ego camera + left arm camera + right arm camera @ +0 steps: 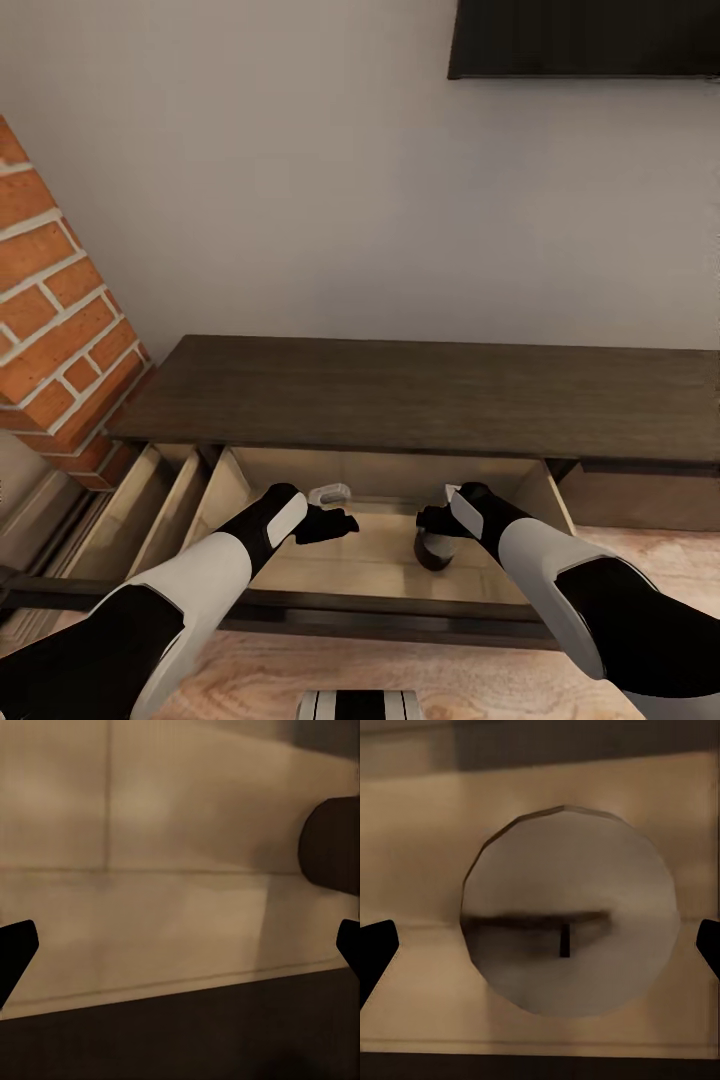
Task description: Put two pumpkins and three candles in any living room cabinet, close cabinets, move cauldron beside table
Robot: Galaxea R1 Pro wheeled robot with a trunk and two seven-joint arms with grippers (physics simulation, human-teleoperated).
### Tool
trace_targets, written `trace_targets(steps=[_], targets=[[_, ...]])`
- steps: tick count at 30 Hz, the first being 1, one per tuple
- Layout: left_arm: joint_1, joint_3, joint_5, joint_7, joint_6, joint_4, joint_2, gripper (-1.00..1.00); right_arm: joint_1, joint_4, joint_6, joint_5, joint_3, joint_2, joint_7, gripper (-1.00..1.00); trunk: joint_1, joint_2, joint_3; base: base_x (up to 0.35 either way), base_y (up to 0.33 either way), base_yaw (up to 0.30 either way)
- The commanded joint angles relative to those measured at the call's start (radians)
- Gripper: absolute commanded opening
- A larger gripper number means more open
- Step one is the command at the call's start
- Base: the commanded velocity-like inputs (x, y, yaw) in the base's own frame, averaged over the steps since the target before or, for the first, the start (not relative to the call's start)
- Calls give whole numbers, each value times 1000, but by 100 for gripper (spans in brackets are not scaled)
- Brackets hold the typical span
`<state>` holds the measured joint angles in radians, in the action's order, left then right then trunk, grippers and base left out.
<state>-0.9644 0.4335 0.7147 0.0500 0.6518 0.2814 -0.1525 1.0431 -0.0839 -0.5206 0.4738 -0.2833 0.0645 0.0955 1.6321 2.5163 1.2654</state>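
From the head view you have one cabinet [400, 400], its middle drawer pulled out, with one candle [436, 550] standing inside under your right claw [432, 520]. Left wrist: your left claw [180, 945] hangs released over the beige drawer floor — one candle at the edge. Right wrist: fingers spread, released — one candle's pale top between them.

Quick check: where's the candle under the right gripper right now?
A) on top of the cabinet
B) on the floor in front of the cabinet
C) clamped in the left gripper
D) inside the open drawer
D: the candle stands on the pale floor of the open drawer, under the open right gripper.
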Motion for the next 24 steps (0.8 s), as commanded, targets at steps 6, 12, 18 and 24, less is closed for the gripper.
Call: trace_targets(steps=[6, 12, 18, 24], targets=[[0, 7, 9, 5, 4, 1, 1, 100, 0, -2, -6, 10, -7, 1, 9, 100, -3, -1, -23, 0, 0, 0], [0, 7, 9, 5, 8, 1, 1, 100, 0, -2, -14, 9, -7, 3, 15, 100, -6, -3, -46, 0, 0, 0], [0, 7, 9, 5, 9, 1, 1, 100, 0, -2, -15, 9, -7, 7, 16, 100, -6, -3, -50, 0, 0, 0], [0, 7, 9, 5, 9, 1, 1, 100, 0, -2, -15, 9, -7, 8, 16, 100, -6, -3, -50, -37, 0, 0]])
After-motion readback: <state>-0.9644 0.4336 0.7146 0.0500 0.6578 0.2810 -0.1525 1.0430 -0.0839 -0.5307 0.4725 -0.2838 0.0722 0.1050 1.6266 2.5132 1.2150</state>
